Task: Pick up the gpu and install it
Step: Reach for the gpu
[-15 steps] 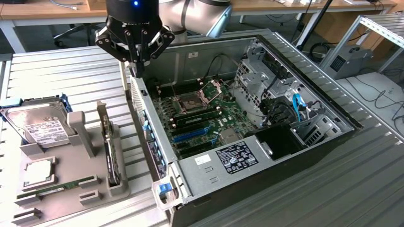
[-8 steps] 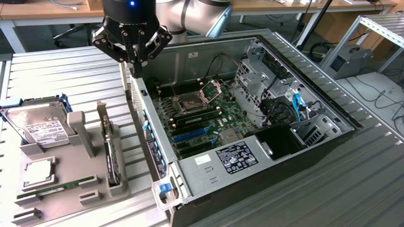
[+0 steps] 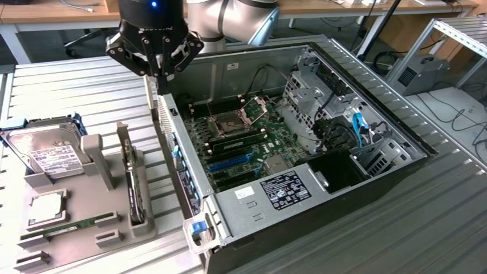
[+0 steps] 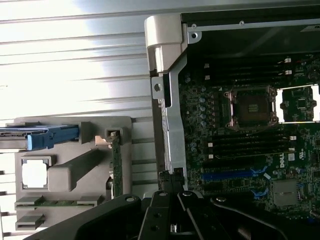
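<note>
The gpu (image 3: 136,191) stands on edge in a slot of the grey holder (image 3: 84,228) on the exterior view's left, its silver bracket end pointing away from the table's front. In the wrist view the gpu (image 4: 116,167) shows edge-on as a thin green strip in the holder (image 4: 75,150). My gripper (image 3: 161,88) hangs above the rear wall of the open computer case (image 3: 190,188), up and off to the side of the gpu. Its fingers (image 4: 172,192) are shut with nothing between them, over the case's metal edge.
The holder also carries a hard drive (image 3: 47,149) in a blue caddy, a CPU (image 3: 47,208) and a RAM stick (image 3: 68,227). Inside the case lie the motherboard with blue slots (image 3: 228,162), a CPU socket (image 3: 232,123), drive cages (image 3: 320,97) and cables.
</note>
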`<state>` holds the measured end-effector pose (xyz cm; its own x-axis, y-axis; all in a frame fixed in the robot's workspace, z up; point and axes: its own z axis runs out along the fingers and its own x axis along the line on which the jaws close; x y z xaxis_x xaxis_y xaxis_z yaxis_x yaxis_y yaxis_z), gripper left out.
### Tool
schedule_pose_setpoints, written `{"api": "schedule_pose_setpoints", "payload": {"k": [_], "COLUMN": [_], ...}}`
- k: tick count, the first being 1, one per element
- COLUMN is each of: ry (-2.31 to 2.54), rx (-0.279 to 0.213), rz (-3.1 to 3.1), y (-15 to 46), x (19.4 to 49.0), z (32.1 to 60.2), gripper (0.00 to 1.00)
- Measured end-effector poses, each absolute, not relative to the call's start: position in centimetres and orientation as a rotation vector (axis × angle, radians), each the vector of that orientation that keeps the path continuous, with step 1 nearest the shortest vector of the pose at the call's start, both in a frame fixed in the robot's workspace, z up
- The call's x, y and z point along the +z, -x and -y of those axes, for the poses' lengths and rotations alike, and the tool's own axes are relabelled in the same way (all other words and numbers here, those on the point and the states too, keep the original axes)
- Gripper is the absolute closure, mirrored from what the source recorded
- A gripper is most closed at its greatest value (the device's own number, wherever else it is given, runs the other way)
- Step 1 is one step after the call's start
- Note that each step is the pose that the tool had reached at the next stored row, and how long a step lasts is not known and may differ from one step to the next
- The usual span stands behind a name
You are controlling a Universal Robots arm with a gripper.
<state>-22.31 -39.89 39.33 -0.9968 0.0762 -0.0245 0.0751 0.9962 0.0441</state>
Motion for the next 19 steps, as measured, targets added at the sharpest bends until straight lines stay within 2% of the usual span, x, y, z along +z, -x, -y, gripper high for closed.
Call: {"api": "schedule_pose_setpoints", "payload": {"k": [19], "ry": [-0.118], "rx": [0.067], "rz": [-3.113], "y": [23.5], "x": [39.3], "z": [39.9], "gripper": [0.89]}}
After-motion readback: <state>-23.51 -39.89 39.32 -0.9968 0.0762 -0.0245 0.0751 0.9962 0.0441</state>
